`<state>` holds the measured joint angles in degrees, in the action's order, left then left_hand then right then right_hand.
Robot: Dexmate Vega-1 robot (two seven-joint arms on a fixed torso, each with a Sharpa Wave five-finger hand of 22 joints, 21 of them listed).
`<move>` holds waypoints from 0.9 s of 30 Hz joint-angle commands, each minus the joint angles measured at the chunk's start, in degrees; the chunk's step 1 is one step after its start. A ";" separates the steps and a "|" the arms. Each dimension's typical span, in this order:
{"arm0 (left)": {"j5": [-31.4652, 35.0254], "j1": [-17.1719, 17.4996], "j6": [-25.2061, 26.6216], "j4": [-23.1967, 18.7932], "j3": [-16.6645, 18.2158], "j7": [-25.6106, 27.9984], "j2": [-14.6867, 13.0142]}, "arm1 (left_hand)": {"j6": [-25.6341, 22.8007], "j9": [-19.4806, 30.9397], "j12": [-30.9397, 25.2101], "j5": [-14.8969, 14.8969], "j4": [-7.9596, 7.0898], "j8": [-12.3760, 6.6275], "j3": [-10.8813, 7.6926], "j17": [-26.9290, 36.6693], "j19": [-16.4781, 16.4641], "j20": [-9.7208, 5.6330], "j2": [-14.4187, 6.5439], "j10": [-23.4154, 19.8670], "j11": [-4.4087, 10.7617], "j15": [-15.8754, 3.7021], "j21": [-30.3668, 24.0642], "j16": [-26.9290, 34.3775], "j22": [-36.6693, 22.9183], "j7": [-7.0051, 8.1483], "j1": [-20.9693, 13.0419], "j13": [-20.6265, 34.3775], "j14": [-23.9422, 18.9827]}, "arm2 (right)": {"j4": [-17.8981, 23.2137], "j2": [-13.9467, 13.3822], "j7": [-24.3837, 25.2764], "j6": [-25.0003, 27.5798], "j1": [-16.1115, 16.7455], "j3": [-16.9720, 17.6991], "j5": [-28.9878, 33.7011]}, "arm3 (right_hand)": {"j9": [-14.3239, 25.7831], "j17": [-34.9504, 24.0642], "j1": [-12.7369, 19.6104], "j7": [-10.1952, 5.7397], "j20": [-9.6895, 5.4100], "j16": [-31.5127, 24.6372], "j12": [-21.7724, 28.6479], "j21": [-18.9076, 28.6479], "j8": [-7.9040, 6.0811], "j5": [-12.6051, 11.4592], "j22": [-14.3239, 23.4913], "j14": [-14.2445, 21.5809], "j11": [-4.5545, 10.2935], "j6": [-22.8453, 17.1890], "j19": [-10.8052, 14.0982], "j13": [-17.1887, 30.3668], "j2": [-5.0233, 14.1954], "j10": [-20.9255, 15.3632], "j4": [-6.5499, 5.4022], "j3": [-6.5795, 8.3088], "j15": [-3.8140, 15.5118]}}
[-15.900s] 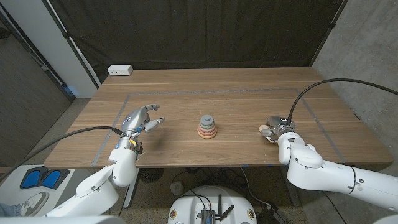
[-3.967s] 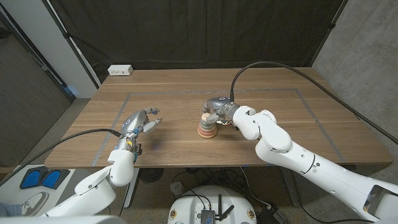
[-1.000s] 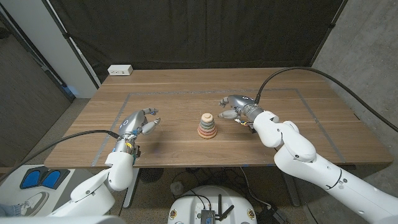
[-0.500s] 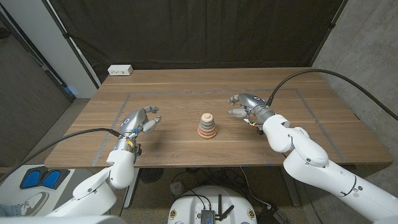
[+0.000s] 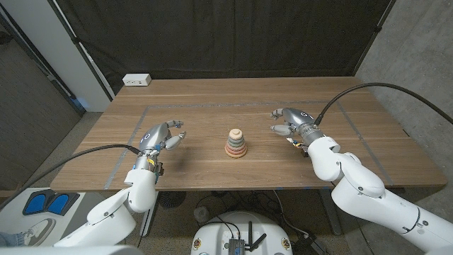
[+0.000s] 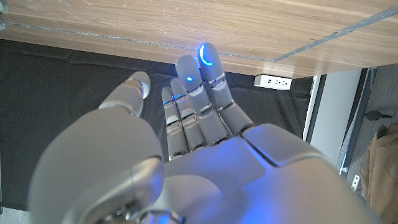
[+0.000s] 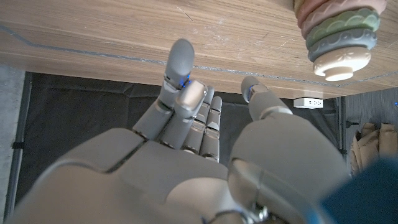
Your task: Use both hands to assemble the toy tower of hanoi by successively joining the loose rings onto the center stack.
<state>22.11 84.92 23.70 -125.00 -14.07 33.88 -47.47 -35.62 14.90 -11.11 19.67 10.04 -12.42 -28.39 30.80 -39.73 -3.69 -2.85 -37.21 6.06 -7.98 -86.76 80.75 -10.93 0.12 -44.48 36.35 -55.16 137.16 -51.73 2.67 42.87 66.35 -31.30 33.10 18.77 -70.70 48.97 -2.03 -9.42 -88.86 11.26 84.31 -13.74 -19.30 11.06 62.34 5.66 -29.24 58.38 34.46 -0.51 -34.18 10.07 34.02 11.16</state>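
Overall light: even and moderate in the head view; the wooden tabletop [image 5: 283,152] is well lit, with no harsh glare.
Backdrop: the black curtain [image 5: 219,35] behind the tabletop reads as deep and nearly featureless.
Shadows: soft, faint ones lie on the tabletop just beside the ring stack [image 5: 236,144] and under the left hand [image 5: 161,137].
Sharpness: the head view is crisp at centre; straight lines bow outward near the edges.
Left wrist view: a blue glow tints the palm of the hand and a bright blue arc shines on the fingers [image 6: 207,57]; the near hand surface is soft and out of focus.
Right wrist view: neutral grey light on the right hand [image 7: 186,162], blurred close up; tabletop grain is sharp.
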 commanded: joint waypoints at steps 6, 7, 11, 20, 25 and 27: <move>1.49 -1.75 3.14 -0.46 -1.67 0.32 0.53 | 0.38 0.15 0.21 -0.27 -0.06 0.36 0.01 -0.07 -0.51 -8.08 1.19 0.48 0.39 -4.62 -0.36 0.25 -0.08 0.01 0.72 -0.20 -0.13 | -1.57 -5.65 6.81 -3.50 4.03 3.32 -3.26 | 0.25 -0.24 1.27 -1.66 -3.21 -0.52 0.17 -0.27 0.00 -0.27 0.11 -0.29 1.02 -0.12 -0.13 0.31 -1.26 1.10 0.32 0.34 1.13; 0.95 -2.21 2.56 0.13 -1.87 0.53 1.09 | 0.48 0.14 0.28 -0.28 -0.02 0.39 0.04 -0.08 -0.52 -8.10 1.32 0.69 0.18 -4.62 -0.36 0.28 -0.08 0.10 0.70 -0.23 -0.13 | -1.94 -6.17 7.58 -4.13 4.57 3.99 -3.58 | 0.25 -0.22 1.45 -1.97 -3.20 -0.48 0.39 -0.27 -0.02 -0.24 0.15 -0.42 1.19 -0.19 -0.23 0.38 -1.39 0.70 0.31 0.38 1.12; -1.62 -2.93 -0.82 2.13 -1.73 1.10 2.17 | 0.62 0.12 0.25 -0.35 0.06 0.41 0.18 -0.07 -0.60 -8.12 1.76 0.71 0.36 -4.62 -0.38 0.42 -0.08 0.26 0.67 -0.37 -0.20 | -3.46 -6.76 11.34 -6.69 6.57 5.96 -4.68 | 0.27 -0.19 1.78 -2.34 -3.21 -0.43 0.49 -0.36 -0.04 -0.19 0.11 -0.62 1.44 -0.27 -0.51 0.51 -1.52 0.68 0.29 0.45 1.11; -1.06 -1.65 0.25 1.87 -2.34 4.87 4.25 | 0.66 0.06 0.22 -0.47 0.11 0.30 0.44 -0.41 -0.62 -8.18 2.72 0.88 0.60 -4.62 -0.38 0.51 -0.10 0.28 0.38 -0.75 -0.18 | -5.65 -7.37 13.94 -8.78 7.45 5.92 -3.78 | 0.48 -0.20 3.14 -2.01 -3.21 -0.41 0.05 -0.42 0.08 -0.09 0.18 -1.20 1.35 0.23 -1.17 0.84 -1.94 2.68 0.41 0.71 1.10; -4.26 1.07 -3.52 0.94 0.32 4.18 3.09 | 1.51 0.03 0.41 -0.49 0.13 0.57 0.54 -0.59 -0.41 -8.19 3.13 1.70 0.69 -4.61 -0.30 0.44 -0.10 0.33 0.22 -0.80 0.04 | -5.95 -5.43 14.44 -7.00 7.32 4.30 -2.63 | 0.65 -0.21 4.05 -2.04 -3.24 -0.46 0.35 -0.36 0.02 0.01 0.26 -1.47 1.84 0.29 -1.36 1.02 -2.14 2.39 0.52 0.86 1.11; -4.51 1.47 -4.18 0.87 0.85 4.08 2.76 | 1.80 0.01 0.39 -0.49 0.11 0.65 0.56 -0.66 -0.16 -8.19 3.27 1.94 0.56 -4.61 -0.22 0.39 -0.10 0.09 0.15 -0.76 0.16 | -5.56 -4.89 14.77 -6.15 7.57 4.14 -2.36 | 0.74 -0.20 4.54 -2.43 -3.23 -0.46 0.50 -0.38 -0.08 0.07 0.25 -1.64 2.32 0.16 -1.57 1.12 -2.28 2.21 0.54 0.92 1.10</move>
<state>20.54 83.23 23.27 -123.32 -15.88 37.22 -44.46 -34.26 14.90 -10.80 19.24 10.12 -11.97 -27.96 30.22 -39.73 -3.69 -0.22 -35.71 6.74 -7.98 -86.76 80.95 -10.94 0.24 -44.12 35.55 -55.16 132.57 -58.11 14.57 35.90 72.89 -26.13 29.48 19.31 -70.68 52.91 -4.00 -8.87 -88.86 11.26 84.04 -13.74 -19.29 11.06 60.91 7.33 -29.16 56.99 35.33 -2.64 -31.56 10.60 34.55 10.54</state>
